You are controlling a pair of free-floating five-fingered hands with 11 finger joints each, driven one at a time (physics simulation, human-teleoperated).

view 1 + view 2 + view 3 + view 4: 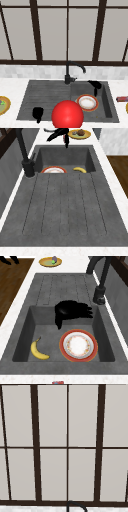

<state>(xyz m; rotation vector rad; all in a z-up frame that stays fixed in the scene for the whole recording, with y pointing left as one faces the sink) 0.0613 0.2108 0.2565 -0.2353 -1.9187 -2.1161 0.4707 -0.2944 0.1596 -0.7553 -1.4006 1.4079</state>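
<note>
Right hand [95,85] hovers over the deep basin of the sink [45,95], to the right of the faucet [68,72]. In the right side view the right hand [72,311] is flat, its fingers stretched out toward the faucet side and the thumb hanging down. It has hold of nothing and touches nothing.

A red ball [67,115] shows large in the front view, close to the camera. Well beyond it to the right, on the basin floor, lies a red-rimmed plate [78,345] with a white middle. It is below the hand and apart from it. A banana [37,351] lies beside the plate, not touching it.

The left hand [38,113] hangs idle in front of the counter.

This looks like an approach, with no grip made. The plate is the nearest thing, and to reach it the hand would have to come down into the basin and curl onto the rim.
</note>
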